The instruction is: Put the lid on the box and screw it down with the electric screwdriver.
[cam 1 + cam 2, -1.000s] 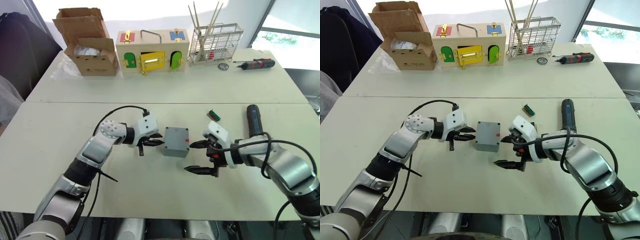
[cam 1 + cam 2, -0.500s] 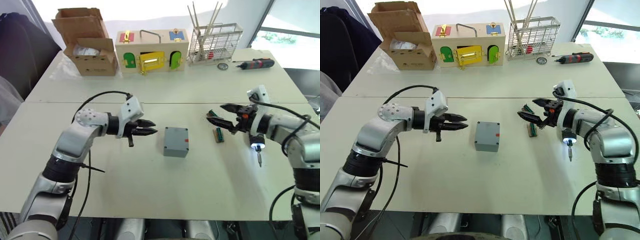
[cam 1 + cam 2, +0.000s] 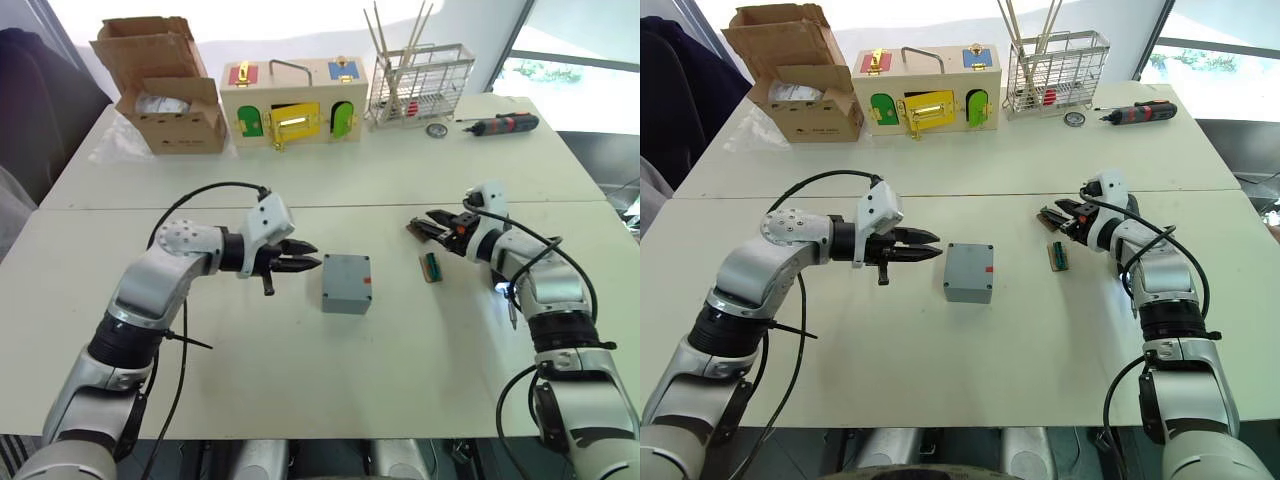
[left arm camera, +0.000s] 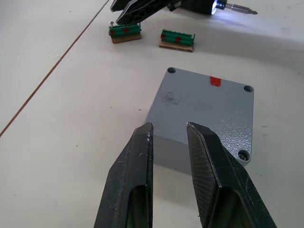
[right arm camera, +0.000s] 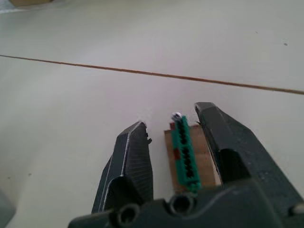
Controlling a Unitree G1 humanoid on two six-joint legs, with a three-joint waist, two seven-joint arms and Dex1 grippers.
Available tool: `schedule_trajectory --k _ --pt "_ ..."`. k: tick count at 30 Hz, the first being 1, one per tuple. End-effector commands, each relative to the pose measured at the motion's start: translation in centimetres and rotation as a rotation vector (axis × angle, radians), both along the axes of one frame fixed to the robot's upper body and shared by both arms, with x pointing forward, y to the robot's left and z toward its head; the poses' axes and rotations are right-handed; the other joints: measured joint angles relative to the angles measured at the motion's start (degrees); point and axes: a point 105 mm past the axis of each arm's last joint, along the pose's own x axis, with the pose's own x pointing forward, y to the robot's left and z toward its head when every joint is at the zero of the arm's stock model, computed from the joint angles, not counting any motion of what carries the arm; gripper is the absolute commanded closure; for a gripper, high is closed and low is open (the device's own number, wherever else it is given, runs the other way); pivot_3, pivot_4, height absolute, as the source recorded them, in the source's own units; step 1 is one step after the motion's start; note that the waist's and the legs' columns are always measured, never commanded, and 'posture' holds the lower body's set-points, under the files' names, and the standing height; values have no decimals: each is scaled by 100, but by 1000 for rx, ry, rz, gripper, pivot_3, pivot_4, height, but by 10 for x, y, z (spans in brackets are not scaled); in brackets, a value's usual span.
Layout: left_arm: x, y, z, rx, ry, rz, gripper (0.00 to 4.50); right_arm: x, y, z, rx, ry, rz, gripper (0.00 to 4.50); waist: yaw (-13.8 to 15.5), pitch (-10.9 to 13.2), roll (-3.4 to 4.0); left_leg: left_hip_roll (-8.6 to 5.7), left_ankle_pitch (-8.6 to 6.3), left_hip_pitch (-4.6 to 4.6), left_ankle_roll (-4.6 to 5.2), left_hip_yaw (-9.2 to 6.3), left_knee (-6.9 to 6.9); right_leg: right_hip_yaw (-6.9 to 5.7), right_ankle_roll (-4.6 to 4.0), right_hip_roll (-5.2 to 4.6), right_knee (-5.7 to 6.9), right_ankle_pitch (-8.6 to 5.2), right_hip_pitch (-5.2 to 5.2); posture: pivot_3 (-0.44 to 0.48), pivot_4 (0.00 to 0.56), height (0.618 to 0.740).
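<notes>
The grey box sits near the middle of the pale surface, with its lid already lying flat on top; the left wrist view shows a red mark near one edge of the lid and screw holes at its corners. The left gripper hovers just beside the box on the robot's left, level with it and not touching, its jaws a narrow gap apart and holding nothing.

On the robot's right, well apart from the box, the right gripper hangs low over a small green connector on a brown backing, its jaws spread to either side of the piece without pinching it. A second green connector lies on the surface just on the robot's side of that gripper. The electric screwdriver lies by the right forearm; its light is on and its thin metal bit shows at the tip.

Along the far edge of the surface stand an open cardboard box, a wooden box with coloured doors and a wire rack holding sticks. A smaller red-and-black screwdriver lies beyond the rack.
</notes>
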Motion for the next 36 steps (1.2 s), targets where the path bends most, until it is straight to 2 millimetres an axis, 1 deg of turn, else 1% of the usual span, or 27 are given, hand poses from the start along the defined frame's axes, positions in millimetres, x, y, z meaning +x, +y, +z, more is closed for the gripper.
schedule_trajectory --k 1,13,16,17,18,26,36 --pt "-3 -2 4 21 -46 -15 3424 7 4 15 -2 -63 5 2779 0 0 0 0 0 0 0 1 0 0 0 0 0 0 0 0 150 731" --pt "-2 -2 2 21 -52 -8 3424 14 7 11 13 -57 -11 2779 0 0 0 0 0 0 -1 0 0 1 0 0 0 0 0 0 150 731" --pt "-1 -2 2 22 -53 -3 3424 16 7 10 16 -57 -16 3612 2 0 0 0 0 0 -1 0 0 1 0 0 0 0 0 0 150 731" --pt "-1 -2 1 22 -53 -2 3424 16 7 10 17 -58 -17 4084 2 0 0 0 0 0 -1 0 0 1 0 0 0 0 0 0 150 731" --pt "-1 -2 1 22 -53 -1 3424 17 7 11 17 -59 -17 4445 3 0 0 0 0 0 -1 0 0 1 0 0 0 0 0 0 150 731" --pt "1 -1 1 22 -56 6 3424 16 8 12 18 -61 -15 4445 1 0 1 0 0 0 -1 0 0 0 0 0 0 0 0 0 150 731" --pt "2 -1 1 16 -58 8 3424 10 7 50 22 -148 -3 4445 8 0 1 -1 0 0 -1 -1 0 0 0 0 1 0 0 0 150 731"
